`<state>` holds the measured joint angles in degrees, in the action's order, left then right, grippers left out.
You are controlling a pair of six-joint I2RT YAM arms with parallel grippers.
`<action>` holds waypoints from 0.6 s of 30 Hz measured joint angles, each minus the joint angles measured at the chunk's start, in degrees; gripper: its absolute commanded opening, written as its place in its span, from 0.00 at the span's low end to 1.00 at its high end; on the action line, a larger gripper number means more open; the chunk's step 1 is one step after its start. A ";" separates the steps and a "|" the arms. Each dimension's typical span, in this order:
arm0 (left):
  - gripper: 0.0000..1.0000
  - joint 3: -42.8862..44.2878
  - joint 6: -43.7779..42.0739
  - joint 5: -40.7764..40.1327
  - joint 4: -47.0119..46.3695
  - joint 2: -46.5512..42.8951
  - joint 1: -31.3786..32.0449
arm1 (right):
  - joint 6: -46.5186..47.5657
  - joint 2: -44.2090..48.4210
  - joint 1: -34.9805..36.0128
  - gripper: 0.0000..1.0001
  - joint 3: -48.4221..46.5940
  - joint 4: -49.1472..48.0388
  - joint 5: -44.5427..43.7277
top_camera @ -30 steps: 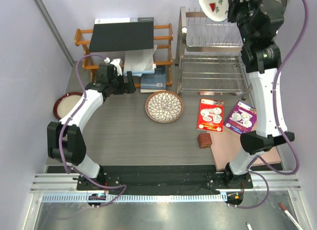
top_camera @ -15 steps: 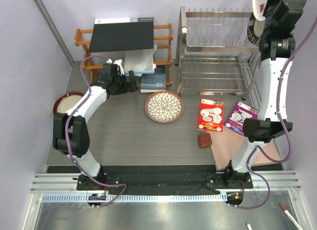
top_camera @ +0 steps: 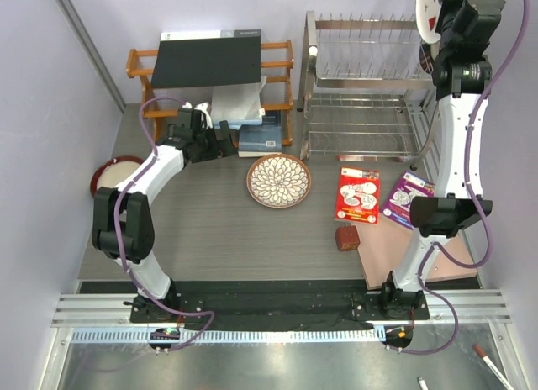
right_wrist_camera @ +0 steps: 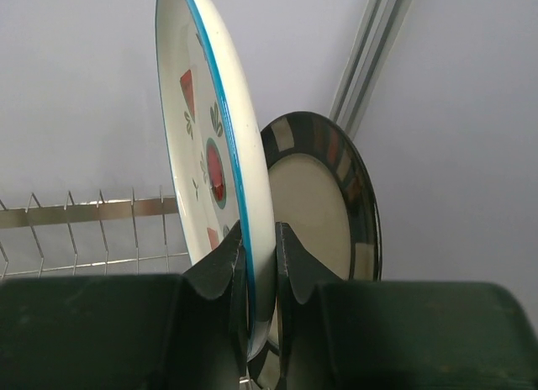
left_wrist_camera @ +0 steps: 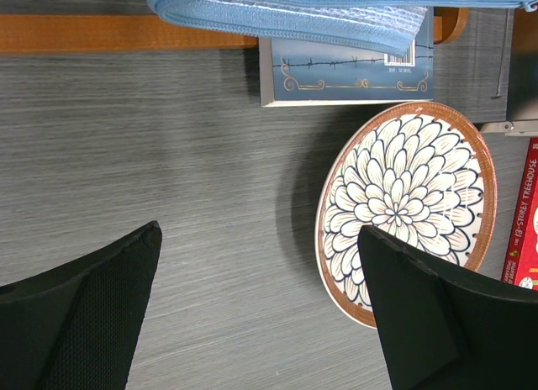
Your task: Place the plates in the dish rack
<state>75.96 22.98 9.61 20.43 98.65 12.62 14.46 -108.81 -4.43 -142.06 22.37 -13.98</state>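
Note:
My right gripper (top_camera: pixel 440 13) is shut on the rim of the white watermelon plate (right_wrist_camera: pixel 210 146) and holds it upright on edge high over the right end of the silver dish rack (top_camera: pixel 361 79). The watermelon plate also shows in the top view (top_camera: pixel 427 10). A dark-rimmed beige plate (right_wrist_camera: pixel 324 201) stands just behind it; its base is hidden. My left gripper (left_wrist_camera: pixel 259 230) is open and empty above the table, left of the brown petal-pattern plate (left_wrist_camera: pixel 403 197), which lies flat at the table's middle (top_camera: pixel 278 180). A maroon-rimmed cream plate (top_camera: pixel 113 176) lies at the far left.
An orange wooden shelf (top_camera: pixel 277 71) at the back holds a black board (top_camera: pixel 208 58), a blue cloth (left_wrist_camera: pixel 294 7) and a book (left_wrist_camera: pixel 345 71). A red card (top_camera: pixel 357 194), a purple card (top_camera: pixel 408 198), a brown cube (top_camera: pixel 345 237) and a tan mat (top_camera: pixel 387 255) lie right of the petal plate.
My right arm has swung the watermelon plate to the right end of the rack and turned it on edge. My left gripper has come down slightly.

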 measured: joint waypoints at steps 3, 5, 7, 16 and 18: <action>0.99 0.00 -0.04 0.09 -0.04 0.04 0.00 | 0.00 -0.33 0.02 0.01 0.96 -0.02 -0.11; 1.00 0.00 -0.04 0.09 -0.04 0.04 0.00 | 0.02 -0.33 0.02 0.01 2.12 -0.09 -0.24; 0.99 0.00 -0.04 0.09 -0.07 0.04 0.00 | 0.04 -0.33 0.02 0.01 2.99 -0.04 -0.28; 0.99 0.00 -0.74 0.07 -0.09 1.29 0.04 | 0.28 -0.55 0.02 0.01 4.96 -0.24 -1.62; 0.99 0.00 -0.90 0.07 -0.07 1.46 0.09 | 0.28 -0.55 0.02 0.01 5.35 -0.48 -2.08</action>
<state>75.96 22.09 9.67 20.36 100.12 12.71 14.74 -109.36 -4.40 -136.70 21.89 -16.05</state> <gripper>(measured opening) 0.994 0.182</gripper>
